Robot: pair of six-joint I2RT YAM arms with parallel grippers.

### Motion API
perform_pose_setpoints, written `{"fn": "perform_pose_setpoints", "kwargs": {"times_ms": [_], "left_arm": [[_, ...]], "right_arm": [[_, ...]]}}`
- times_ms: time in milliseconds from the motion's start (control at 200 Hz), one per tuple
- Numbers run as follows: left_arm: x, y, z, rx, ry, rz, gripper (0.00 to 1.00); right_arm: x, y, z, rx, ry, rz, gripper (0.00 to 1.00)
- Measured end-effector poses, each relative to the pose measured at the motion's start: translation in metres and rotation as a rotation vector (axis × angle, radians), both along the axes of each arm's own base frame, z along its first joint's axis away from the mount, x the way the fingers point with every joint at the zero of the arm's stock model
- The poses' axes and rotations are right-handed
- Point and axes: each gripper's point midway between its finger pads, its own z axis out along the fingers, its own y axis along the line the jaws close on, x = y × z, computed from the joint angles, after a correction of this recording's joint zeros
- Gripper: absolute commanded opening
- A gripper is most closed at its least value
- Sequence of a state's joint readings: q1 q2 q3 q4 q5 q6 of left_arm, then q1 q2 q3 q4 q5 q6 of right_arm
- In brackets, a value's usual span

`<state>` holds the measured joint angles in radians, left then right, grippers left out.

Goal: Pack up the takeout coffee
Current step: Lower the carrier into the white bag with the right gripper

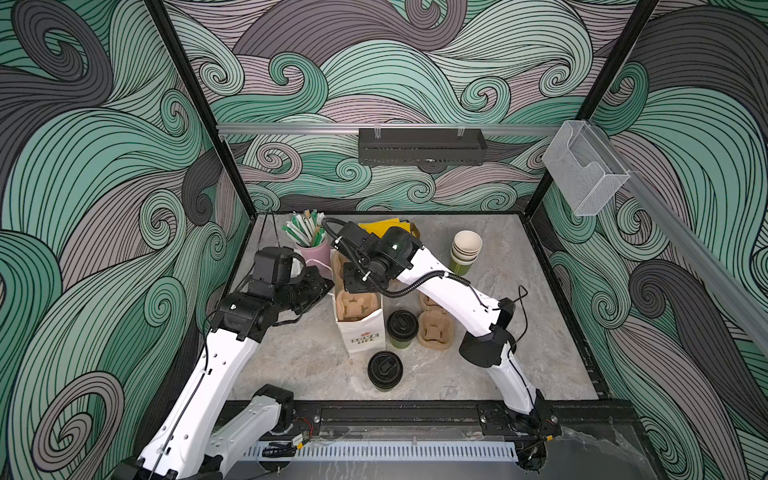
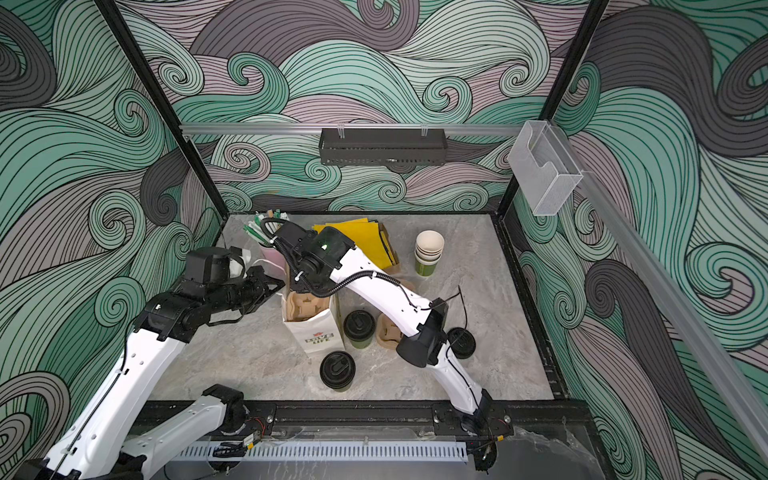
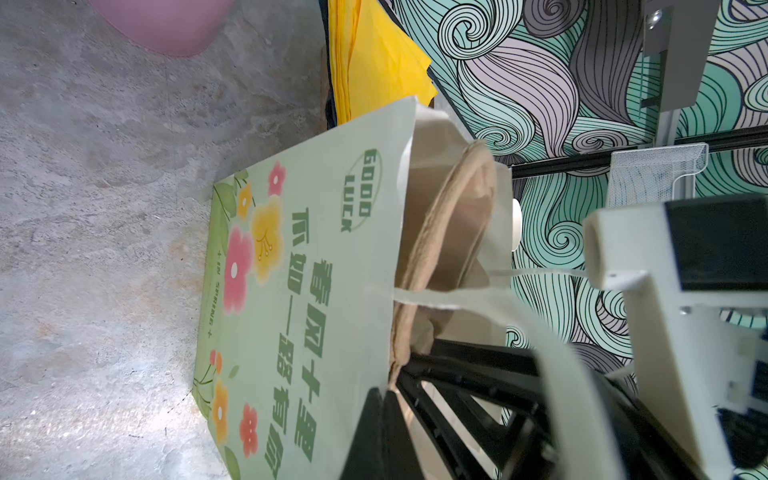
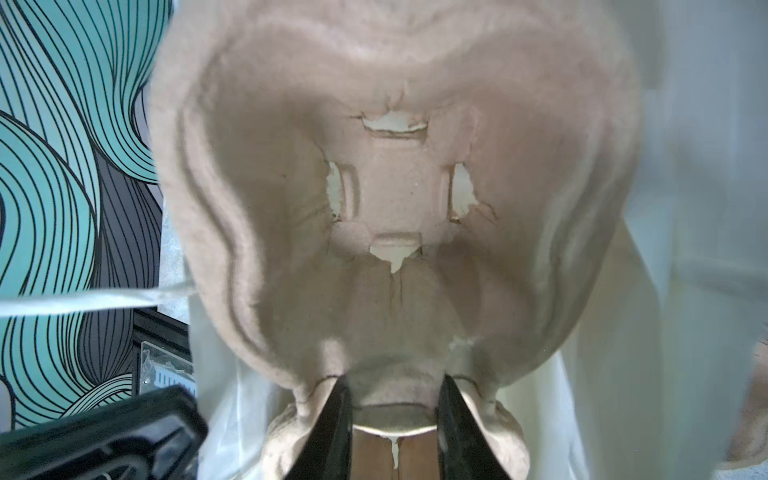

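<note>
On the grey marbled tabletop (image 1: 291, 361) stand two takeout coffees, each a small green paper cup capped with a round black plastic sip lid. Both are upright and outside the bag. The nearer coffee (image 1: 385, 370) stands alone near the middle of the front edge. The farther coffee (image 1: 402, 326) stands just behind it, just beside the right wall of one pale printed paper bag (image 1: 361, 336), which is upright with its mouth open.

There are two brown moulded-pulp cup carriers. One carrier (image 1: 356, 306) sits inside the bag. The second carrier (image 1: 434, 334) lies flat on the table just right of the farther coffee, partly under the right arm. One loose black lid (image 2: 462, 343) shows in a top view, further right, just right of that arm's elbow.

The left gripper (image 1: 326, 286) is at the bag's left rim with its fingers closed on the paper edge. The bag's white strap handle (image 3: 457, 299) loops past it. The right gripper (image 4: 394, 380) reaches down into the bag's far end, fingers clamped on a ridge of the carrier inside.

At the far right is one stack of lidless green cups with cream insides (image 1: 466, 251); how many are nested I cannot tell. At the far left, one pink cup (image 1: 314, 254) holds a bundle of green and white straws (image 1: 305, 230). Between them lies one pile of yellow paper sheets (image 1: 382, 227).
</note>
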<state>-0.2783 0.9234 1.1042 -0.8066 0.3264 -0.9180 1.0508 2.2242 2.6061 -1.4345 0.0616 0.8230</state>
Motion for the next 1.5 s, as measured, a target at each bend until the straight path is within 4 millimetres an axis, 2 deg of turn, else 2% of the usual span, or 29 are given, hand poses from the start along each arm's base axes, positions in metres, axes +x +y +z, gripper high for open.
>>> {"fn": "perform_pose_setpoints", "kwargs": {"times_ms": [285,670,1331,1501], "left_arm": [[0.0,0.0,0.0,0.0,0.0,0.0,0.0],[0.0,0.0,0.0,0.0,0.0,-0.001,0.0],[-0.001,-0.001,-0.001,-0.004,0.002,-0.003,0.0],[-0.002,-0.001,-0.002,-0.011,-0.002,0.001,0.0]], "right_arm": [[-0.003,-0.001,-0.004,-0.007,0.022,-0.01,0.29],[-0.002,0.001,-0.035,-0.073,0.067,-0.026,0.3],[0.003,-0.001,-0.065,-0.14,0.097,-0.081,0.33],[0.006,0.0,-0.085,-0.178,0.114,-0.091,0.33]]}}
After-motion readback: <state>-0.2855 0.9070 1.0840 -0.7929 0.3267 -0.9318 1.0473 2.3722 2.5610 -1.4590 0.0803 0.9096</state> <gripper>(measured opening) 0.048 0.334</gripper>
